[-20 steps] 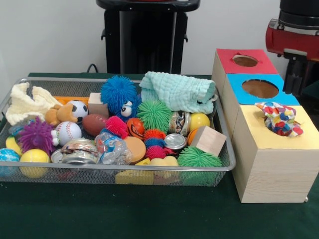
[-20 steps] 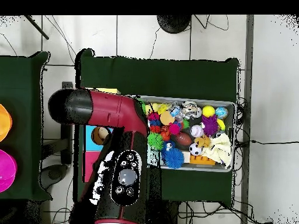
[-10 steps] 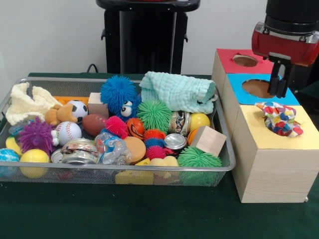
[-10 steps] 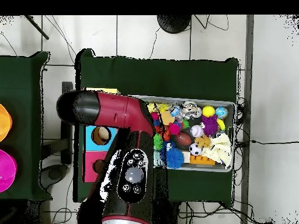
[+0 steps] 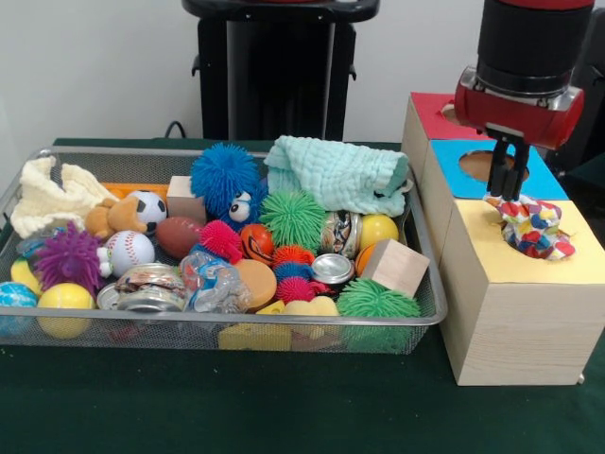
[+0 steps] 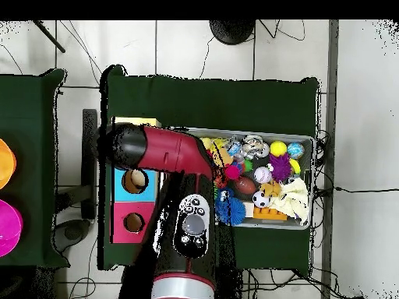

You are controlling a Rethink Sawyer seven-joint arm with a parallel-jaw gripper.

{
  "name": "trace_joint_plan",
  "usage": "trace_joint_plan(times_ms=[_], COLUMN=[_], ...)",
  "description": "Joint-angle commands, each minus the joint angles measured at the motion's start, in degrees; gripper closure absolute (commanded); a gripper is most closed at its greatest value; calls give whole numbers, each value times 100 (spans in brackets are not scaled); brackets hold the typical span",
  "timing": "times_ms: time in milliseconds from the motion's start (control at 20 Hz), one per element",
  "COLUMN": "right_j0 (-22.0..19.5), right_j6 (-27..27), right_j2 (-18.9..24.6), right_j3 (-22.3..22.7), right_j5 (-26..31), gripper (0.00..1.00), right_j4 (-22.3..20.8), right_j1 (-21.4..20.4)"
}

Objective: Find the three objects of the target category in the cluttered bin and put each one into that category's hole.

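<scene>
The arm point(image 5: 525, 57) comes straight down at the right of the front view, its black forearm ending in a red wrist collar, and the gripper point(image 5: 508, 182) hangs vertically below that. The two dark fingers point(image 5: 498, 168) stand a little apart, with the blue box top showing through the gap, so the gripper is open and holds nothing. Their tips are just above the upper left edge of the patterned cloth point(image 5: 530, 225).

That cloth, bunched and covered in red, blue and yellow patches, sits in the hole of the yellow box point(image 5: 515, 312), part sunk in and part standing proud of the top. The yellow box is the nearest of three in a row at the table's right side; behind it is the blue box point(image 5: 452, 163) with an open round hole, and behind that the red box point(image 5: 432, 110), whose hole is partly hidden by the wrist.

From overhead, the arm point(image 6: 160, 149) bends like an elbow: the red upper link lies across the boxes towards the bin, and the forearm point(image 6: 187, 233) runs back towards the bottom edge. The gripper is hidden under the arm in this view.

The wire bin point(image 5: 427, 307) lies to the left of the boxes, heaped with toys. A mint cloth point(image 5: 337, 174) is draped at its far right corner and a cream cloth point(image 5: 49, 197) at its far left corner.
</scene>
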Motion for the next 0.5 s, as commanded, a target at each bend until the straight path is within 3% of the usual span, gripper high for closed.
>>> trace_joint_plan(times_ms=[50,500], right_j0=[-433,-687], right_j6=[-151,-84], right_j2=[1073,1650], right_j3=[943,1181], right_j5=[-358,-362], gripper=[100,100], right_j4=[60,165], right_j1=[286,145])
